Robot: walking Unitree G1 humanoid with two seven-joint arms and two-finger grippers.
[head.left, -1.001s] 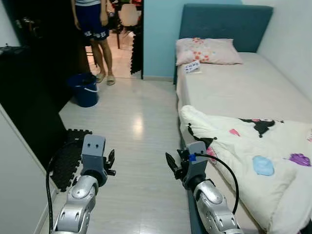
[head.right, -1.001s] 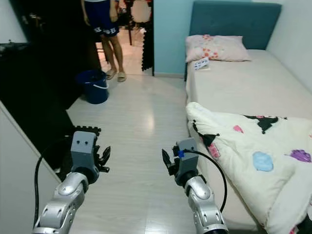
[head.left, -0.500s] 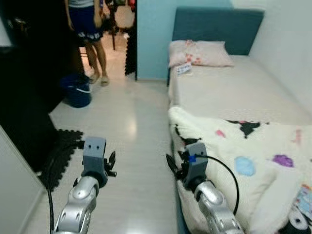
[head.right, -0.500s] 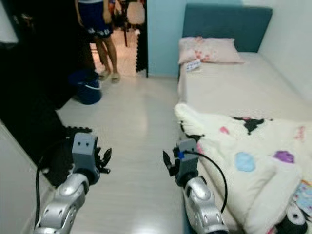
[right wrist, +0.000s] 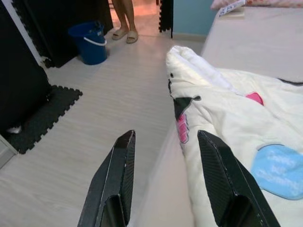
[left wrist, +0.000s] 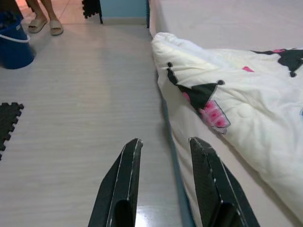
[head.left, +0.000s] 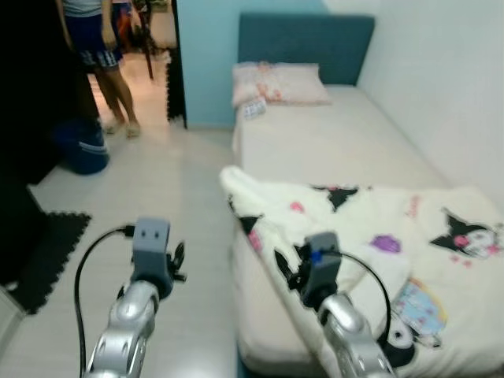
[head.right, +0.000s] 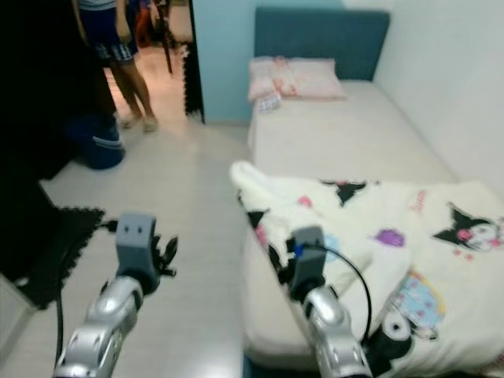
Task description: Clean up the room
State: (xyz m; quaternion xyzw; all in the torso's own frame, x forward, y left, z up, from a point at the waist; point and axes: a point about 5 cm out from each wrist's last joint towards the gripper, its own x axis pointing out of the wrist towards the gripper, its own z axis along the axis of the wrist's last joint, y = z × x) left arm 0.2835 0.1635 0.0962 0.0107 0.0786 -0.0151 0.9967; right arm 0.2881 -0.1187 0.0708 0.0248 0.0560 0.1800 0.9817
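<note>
A crumpled white blanket (head.left: 370, 236) with black, pink and purple cartoon prints lies across the near end of the bed (head.left: 331, 146), one corner hanging over the floor-side edge. A pink-patterned pillow (head.left: 277, 83) rests at the blue headboard, with a small paper (head.left: 253, 109) beside it. My left gripper (left wrist: 163, 142) is held open over the floor just left of the bed edge. My right gripper (right wrist: 165, 135) is open too, over the bed's edge at the blanket's corner (right wrist: 189, 61). Neither holds anything.
A person (head.left: 98, 55) stands in the doorway at the far left, with a blue bucket (head.left: 83, 150) on the floor nearby. A black foam mat (head.left: 43, 244) lies by the dark furniture on the left. A white wall (head.left: 441, 94) runs along the bed's right side.
The whole picture has shifted: the camera has turned right, so the bed and blanket now sit in the middle. Both arms keep the same raised pose, fingers unchanged.
</note>
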